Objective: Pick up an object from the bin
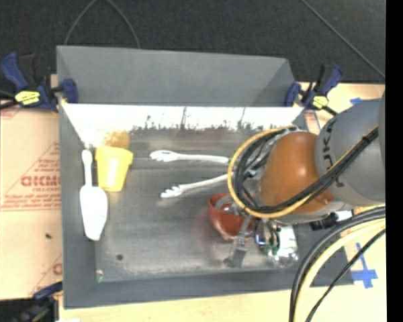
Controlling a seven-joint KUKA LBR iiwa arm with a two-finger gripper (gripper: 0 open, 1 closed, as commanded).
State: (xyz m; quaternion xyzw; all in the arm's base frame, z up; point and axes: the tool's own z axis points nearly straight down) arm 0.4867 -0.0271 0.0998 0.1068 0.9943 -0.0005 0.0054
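Note:
My gripper (240, 248) is low in the bin's front right part, its lower end close to the floor. Just to its left, partly under the arm's orange cover, lies a red rounded thing (221, 218) like a small bowl or cup; the gripper touches or nearly touches its right edge. White plastic tongs (191, 173) lie in the middle of the bin, their toothed ends pointing left and their hinge end hidden under the arm.
A yellow cup (113, 168) lies on its side near the back left. Beside it along the left wall lies a white scoop (93, 205). The arm and its cables cover the bin's right side.

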